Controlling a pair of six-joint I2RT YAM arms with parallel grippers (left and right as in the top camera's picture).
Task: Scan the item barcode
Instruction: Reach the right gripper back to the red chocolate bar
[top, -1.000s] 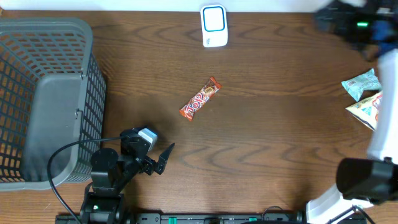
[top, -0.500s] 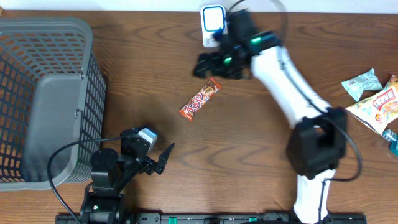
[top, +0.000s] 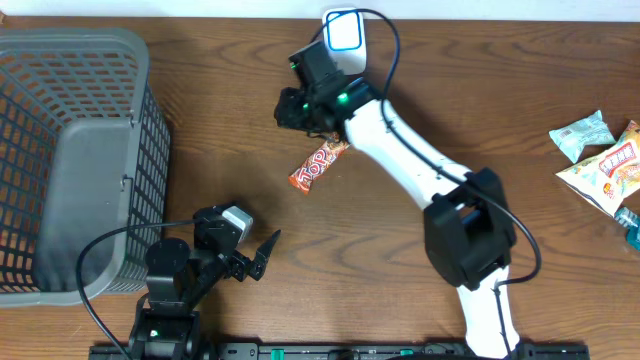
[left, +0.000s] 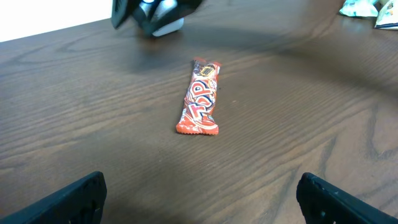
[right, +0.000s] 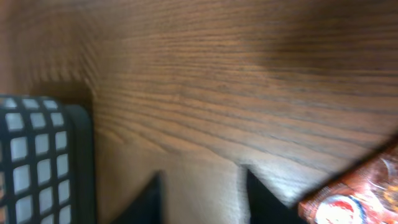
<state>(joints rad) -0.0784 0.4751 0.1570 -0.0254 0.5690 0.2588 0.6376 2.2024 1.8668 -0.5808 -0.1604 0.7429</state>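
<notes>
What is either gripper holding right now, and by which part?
Nothing is held. The right gripper shows bare table between its fingers, the candy bar lying beside them; the left gripper stands open and empty.

Our dark wooden bench (top: 200, 100) and what lies on it.

We see a grey mesh basket (top: 150, 150) standing at the left end, a red-orange candy bar (top: 318, 165) lying flat and slanted near the middle, and a white scanner (top: 344, 30) with a blue-rimmed face at the far edge. At the right end a teal packet (top: 580, 135) and a yellow-and-red packet (top: 605, 175) lie just beside each other. A third thing at the very edge may be another packet, though we see too little of it.
</notes>
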